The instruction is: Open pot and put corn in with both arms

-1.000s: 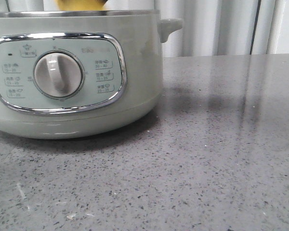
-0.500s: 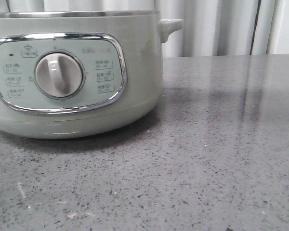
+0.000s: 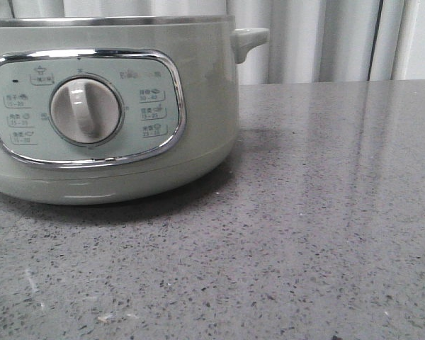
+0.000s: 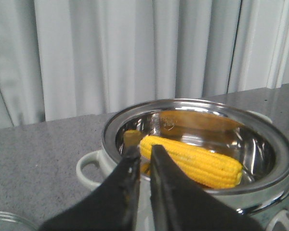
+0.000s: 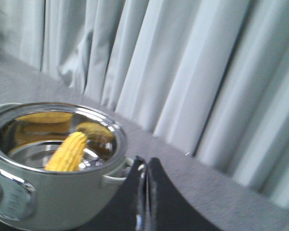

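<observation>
One corn point(image 4: 195, 161) cob lies inside the pot point(image 3: 106, 106), and the pot has no lid on it. Seen from the front, the pot sits at about 10 o'clock on the grey table point(image 3: 326, 234), with its round dial point(image 3: 85, 110) facing us. No arm shows in that view.

From the left wrist view, the left gripper point(image 4: 143, 153) hangs just above the pot's steel rim point(image 4: 274, 139). Its black fingers are almost together, with only a thin gap, and they hold nothing. The corn's long side runs across the shiny bowl, from close by the fingertips toward about 4 o'clock. One end looks like it leans up on the wall.

From the right wrist view, the right gripper point(image 5: 147, 166) is next to the pot's side handle point(image 5: 116, 174), outside the bowl. Its fingers look pressed together and empty. The corn sits at about 9 o'clock from those fingers.

My guess is the corn job is done. The left arm is nearer the corn, so it should lift up and away.
</observation>
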